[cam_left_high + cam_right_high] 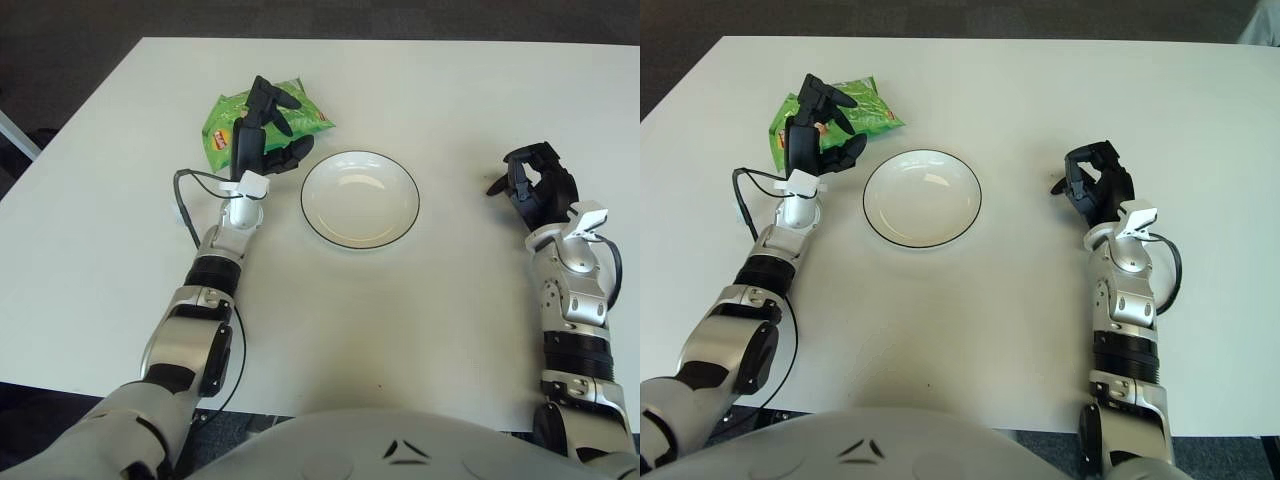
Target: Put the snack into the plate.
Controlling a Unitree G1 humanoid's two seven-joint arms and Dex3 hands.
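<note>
Nearest the camera, the robot's two forearms reach out over a white table (420,330). The right hand (536,184) shows to the right of the plate, well apart from it, fingers loosely curled and holding nothing; it takes no part in the work here.

In the middle ground lies the plate (361,199), a shallow white dish with a thin dark rim, upright and with nothing in it. The snack has not yet reached it.

Beyond and to the left, the left hand (264,135) is raised over the near right part of the snack bag (228,118). Its fingers are spread and partly bent, with one long finger pointing out across the bag. Whether any fingertip touches the bag cannot be told; nothing shows a closed grasp, so the hand reads as open and about to take hold.

The snack bag is a green foil pouch with a small red and yellow label, lying flat on the table just beyond and to the left of the plate, close to its rim but not touching it.

Handling, by judgement: the pouch is probably light, puffed with air, and soft, with a slick, crinkling skin. It is likely to slide on the table if pushed and to slip from a shallow pinch. Its contents are likely brittle, so a hard squeeze on the middle is unwise. The best hold would be a pinch across the near right edge or the flat sealed seam, fingers on top and thumb beneath.
</note>
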